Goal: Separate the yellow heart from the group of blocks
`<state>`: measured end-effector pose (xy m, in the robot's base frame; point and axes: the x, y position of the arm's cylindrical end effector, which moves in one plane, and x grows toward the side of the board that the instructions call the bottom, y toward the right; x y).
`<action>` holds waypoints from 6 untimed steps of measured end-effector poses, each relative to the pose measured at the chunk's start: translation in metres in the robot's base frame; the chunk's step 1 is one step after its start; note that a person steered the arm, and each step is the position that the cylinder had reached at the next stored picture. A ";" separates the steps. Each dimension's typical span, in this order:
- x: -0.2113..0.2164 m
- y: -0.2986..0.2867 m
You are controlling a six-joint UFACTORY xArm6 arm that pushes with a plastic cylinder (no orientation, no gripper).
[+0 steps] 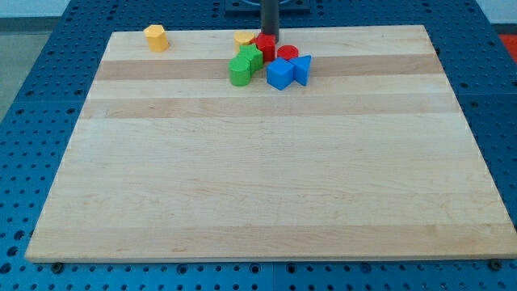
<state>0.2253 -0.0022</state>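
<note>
My tip [269, 40] was at the top of the wooden board [258, 186], a little to the right of the middle. It was only a straight dark rod, so it had nothing to open or close, and it held nothing. It came down right behind the group of blocks, and its end looked to be touching the top of a red block [265, 44], or just behind it (I could not tell which).

The yellow heart [244, 38] sat at the top left of the group, just to the left of my tip, right beside that red block. Part of it was hidden, so its shape was hard to see.

Below the heart were two green blocks [245, 66], pressed close together. Another red block [287, 54] sat to the right. Under it were two blue blocks [287, 72], side by side and touching.

A second yellow block [157, 37] (it looked like it had six sides) stood alone, well apart, near the board's top left corner.
</note>
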 end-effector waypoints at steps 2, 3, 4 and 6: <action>0.007 -0.030; 0.007 -0.050; 0.010 -0.065; 0.019 -0.086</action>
